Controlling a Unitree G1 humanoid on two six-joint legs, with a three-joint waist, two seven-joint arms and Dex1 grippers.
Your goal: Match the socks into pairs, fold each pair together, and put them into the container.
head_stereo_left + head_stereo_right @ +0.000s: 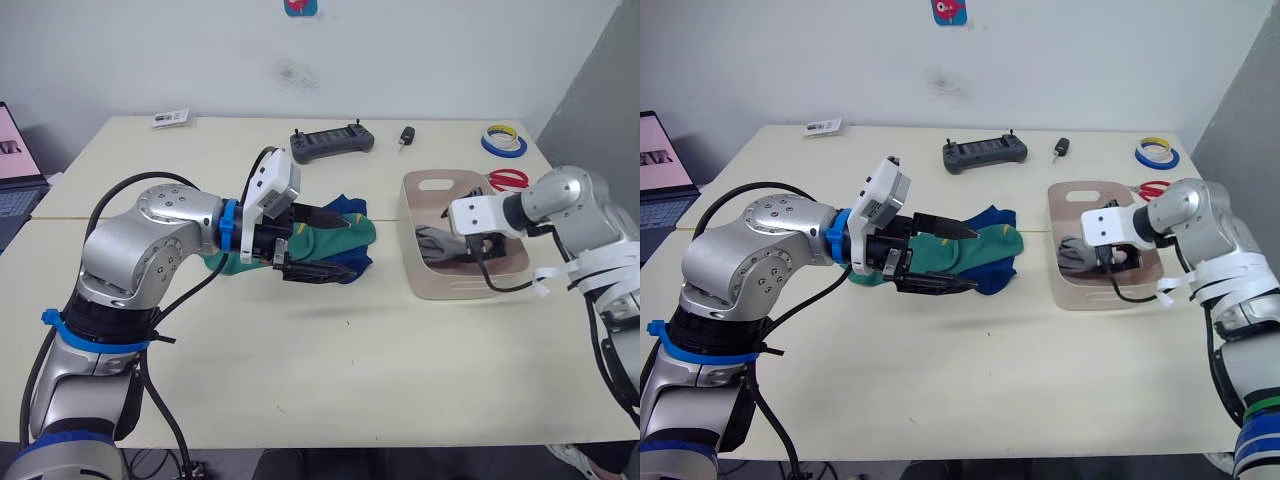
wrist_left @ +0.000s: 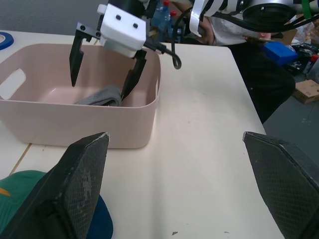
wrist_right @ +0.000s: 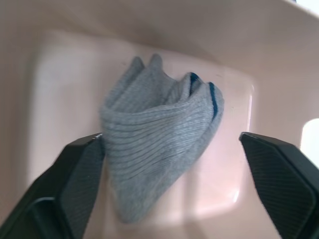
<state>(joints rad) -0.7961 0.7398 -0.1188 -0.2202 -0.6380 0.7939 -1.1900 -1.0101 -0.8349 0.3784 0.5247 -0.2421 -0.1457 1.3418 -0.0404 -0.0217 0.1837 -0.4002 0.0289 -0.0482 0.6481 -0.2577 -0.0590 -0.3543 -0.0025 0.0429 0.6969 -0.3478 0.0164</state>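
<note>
A folded grey pair of socks (image 3: 159, 149) lies on the floor of the beige-pink container (image 1: 415, 255) at the table's right. My right gripper (image 3: 172, 137) hangs open inside the container, one finger on each side of the grey pair and apart from it. In the left wrist view the same right gripper (image 2: 99, 82) is open over the grey socks (image 2: 102, 97). Green socks (image 1: 940, 255) lie on blue socks (image 1: 995, 272) in a heap mid-table. My left gripper (image 1: 335, 243) hovers open high above that heap, pointing at the container, with nothing between its fingers.
Along the far edge lie a black controller (image 1: 332, 142), a small black key fob (image 1: 406, 135), a blue and yellow tape roll (image 1: 503, 140) and a white card (image 1: 171, 118). A pair of red-handled scissors (image 1: 508, 178) sits behind the container. A laptop (image 1: 15, 170) is at far left.
</note>
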